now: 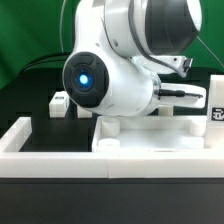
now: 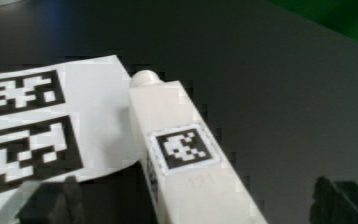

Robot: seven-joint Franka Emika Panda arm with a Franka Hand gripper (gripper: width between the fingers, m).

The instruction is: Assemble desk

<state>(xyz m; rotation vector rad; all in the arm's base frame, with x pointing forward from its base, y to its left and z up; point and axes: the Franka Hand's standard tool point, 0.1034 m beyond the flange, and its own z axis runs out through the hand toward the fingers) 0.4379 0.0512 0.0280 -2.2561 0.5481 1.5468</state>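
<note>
In the wrist view a white square leg post (image 2: pixel 185 140) with a black-white tag lies on the black table, its peg end pointing away. It lies along the edge of the marker board (image 2: pixel 43 110). My gripper (image 2: pixel 194 205) is open. Its dark fingers (image 2: pixel 345 200) stand on either side of the post's near end, with a gap on each side. In the exterior view the gripper shows to the right of the arm's body. Another small white leg post (image 1: pixel 60 102) stands at that view's left. A white slab (image 1: pixel 150 135), likely the tabletop, lies under the arm.
A long low white border wall (image 1: pixel 50 150) runs along the front and left in the exterior view. A white tagged piece (image 1: pixel 216 108) shows at that view's right edge. Black cables hang behind the arm.
</note>
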